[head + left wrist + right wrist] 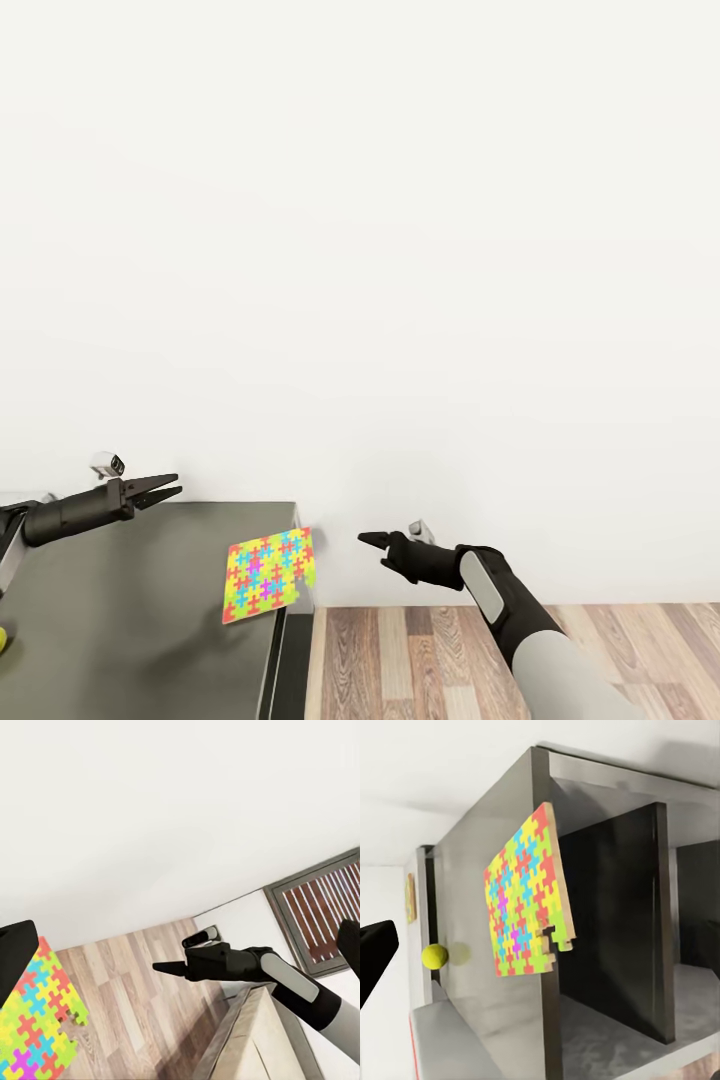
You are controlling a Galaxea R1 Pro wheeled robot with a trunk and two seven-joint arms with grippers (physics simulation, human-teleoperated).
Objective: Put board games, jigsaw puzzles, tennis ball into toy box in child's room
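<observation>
A jigsaw puzzle (268, 578) (34, 1031) (529, 896) lies flat on the back right corner of the dark-grey table (120, 600) (472, 862), with one edge hanging over the side. My left gripper (167, 486) hovers open above the table's back part, left of the puzzle. To the puzzle's right my right gripper (372, 541) (161, 967) is off the table over the floor, open and empty. The tennis ball (434, 956) (3, 640) rests farther along the table. A second jigsaw puzzle (411, 898) shows small at the far end. The toy box, bed and board games are out of view.
A white wall (360, 250) rises right behind the table. Wood-plank floor (450, 650) runs to the right of the table. Under the table top there is a dark open compartment (607, 937). A slatted brown panel (319, 900) sits in the wall.
</observation>
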